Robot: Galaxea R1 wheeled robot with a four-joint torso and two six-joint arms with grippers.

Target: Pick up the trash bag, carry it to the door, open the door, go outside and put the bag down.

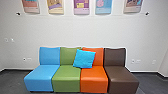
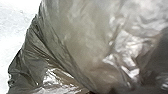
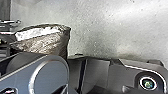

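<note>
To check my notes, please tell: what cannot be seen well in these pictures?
- Head view: tops of posters, cut by upper edge.
- Head view: part of the orange backrest, behind the blue cushion.
- Left wrist view: outline of the trash bag, cut by edges.
- Right wrist view: part of the bag, behind robot parts.

Office lounge/waiting area, 4 joined seats [image 1: 66, 78] in diff. colors, blue cushion [image 1: 84, 58], posters [image 1: 81, 7] on wall w/ outlets [image 1: 135, 61]

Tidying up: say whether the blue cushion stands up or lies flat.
Propped up: the blue cushion leans on the green backrest and the orange backrest.
</note>
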